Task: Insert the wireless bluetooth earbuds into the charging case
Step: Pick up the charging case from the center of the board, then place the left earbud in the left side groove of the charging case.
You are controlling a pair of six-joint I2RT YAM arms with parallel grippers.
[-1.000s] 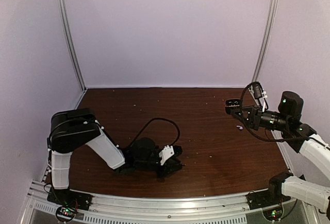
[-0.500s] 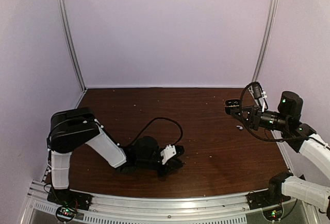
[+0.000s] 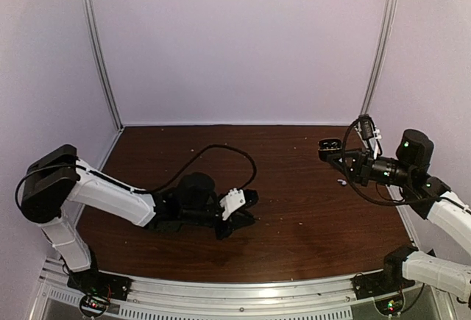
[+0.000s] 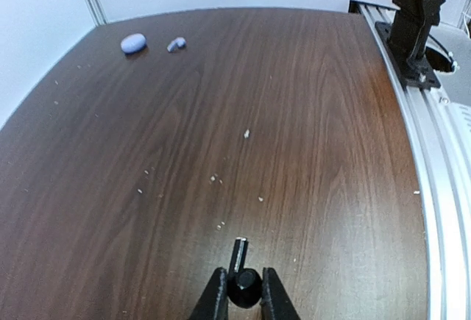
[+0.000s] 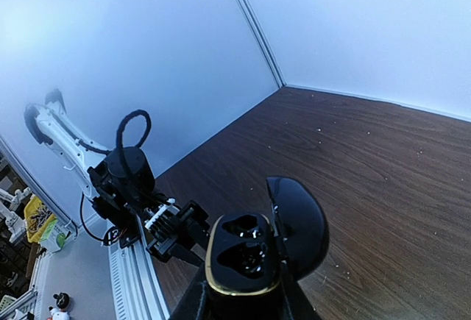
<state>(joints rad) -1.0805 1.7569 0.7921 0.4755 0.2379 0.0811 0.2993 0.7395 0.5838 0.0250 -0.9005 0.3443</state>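
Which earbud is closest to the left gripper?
The black earbud, pinched in the left gripper; the pale one lies far across the table.

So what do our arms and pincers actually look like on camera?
Left arm and right arm: white link shells, black joint housings. A black cable loops over each wrist. Green LEDs glow on the right arm's joints. Left pincer and right pincer have black fingers; the left carries a white bracket.
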